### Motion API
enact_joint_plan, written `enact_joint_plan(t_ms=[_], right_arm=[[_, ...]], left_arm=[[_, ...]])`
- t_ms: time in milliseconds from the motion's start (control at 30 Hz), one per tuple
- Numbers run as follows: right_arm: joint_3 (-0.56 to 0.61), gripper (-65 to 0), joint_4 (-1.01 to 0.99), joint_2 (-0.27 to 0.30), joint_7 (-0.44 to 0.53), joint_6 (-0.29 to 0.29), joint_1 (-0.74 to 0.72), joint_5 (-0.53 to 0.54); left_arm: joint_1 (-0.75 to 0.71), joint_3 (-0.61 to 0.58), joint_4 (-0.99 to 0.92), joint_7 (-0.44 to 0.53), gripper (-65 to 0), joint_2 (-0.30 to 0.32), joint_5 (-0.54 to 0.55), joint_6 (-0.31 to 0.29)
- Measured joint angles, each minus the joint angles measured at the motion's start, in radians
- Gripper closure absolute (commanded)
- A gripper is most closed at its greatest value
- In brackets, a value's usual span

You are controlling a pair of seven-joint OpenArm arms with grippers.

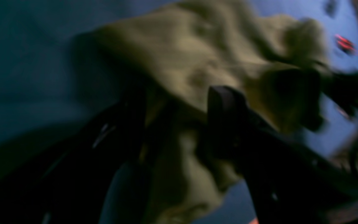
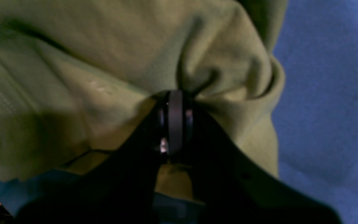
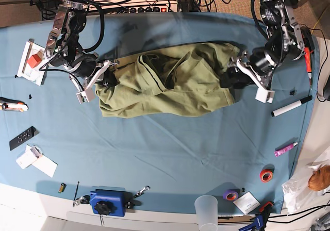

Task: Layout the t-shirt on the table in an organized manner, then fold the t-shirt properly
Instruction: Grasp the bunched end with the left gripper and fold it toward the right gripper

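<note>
Olive-green t-shirt (image 3: 170, 81) — bunched lengthwise on the blue table (image 3: 165, 153), stretched between both arms. Right gripper (image 2: 175, 102) — jaws pinched tight on a fold at one end. Left gripper (image 1: 179, 102) — fingers spread apart, straddling the other end's cloth, not clamping it.

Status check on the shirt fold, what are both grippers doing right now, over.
Right gripper shut on the t-shirt. Left gripper jaws apart over the other end, blurred. Shirt bunched, not flat, on the table. Marker lies near the left arm.
</note>
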State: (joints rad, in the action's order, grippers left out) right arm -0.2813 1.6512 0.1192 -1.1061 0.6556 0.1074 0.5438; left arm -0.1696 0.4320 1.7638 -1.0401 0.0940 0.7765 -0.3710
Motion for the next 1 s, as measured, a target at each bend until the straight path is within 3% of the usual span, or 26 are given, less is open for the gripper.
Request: enact_joint_plan(t_ms=[200,467,567,667,800,867,933,1000], right_arm=[[0.000,0.0,0.000,0.000,0.000,0.000,0.000,0.000],[0.000,0.0,0.000,0.000,-0.004,0.000,-0.002,0.000],[0.000,0.0,0.000,0.000,-0.004,0.000,-0.002,0.000],[0.000,0.0,0.000,0.000,-0.004,0.000,-0.002,0.000],[0.000,0.0,0.000,0.000,-0.004,0.000,-0.002,0.000],[0.000,0.0,0.000,0.000,-0.001,0.000,-0.002,0.000],[0.000,0.0,-0.002,0.000,-0.013,0.040,-0.010,0.024],[0.003,0.0,-0.005,-0.001,-0.042,0.041,-0.022,0.092]], left_arm=[[0.010,-0.049,-0.047,-0.013,-32.6,0.000,-0.027,0.087],[0.012,-0.211,-0.044,-0.027,-32.6,0.001,-0.061,0.120],[0.016,-0.286,-0.037,-0.002,-31.2,0.001,-0.107,0.188],[0.024,-0.314,-0.034,0.010,-23.7,0.000,-0.158,0.225],[0.026,-0.271,-0.034,-0.021,0.0,-0.003,-0.188,0.247],[0.025,-0.225,-0.033,-0.042,0.0,-0.006,-0.180,0.244],[0.023,-0.166,-0.025,-0.056,0.0,-0.005,-0.173,0.236],[0.021,-0.095,-0.014,-0.071,0.0,0.002,-0.166,0.192]])
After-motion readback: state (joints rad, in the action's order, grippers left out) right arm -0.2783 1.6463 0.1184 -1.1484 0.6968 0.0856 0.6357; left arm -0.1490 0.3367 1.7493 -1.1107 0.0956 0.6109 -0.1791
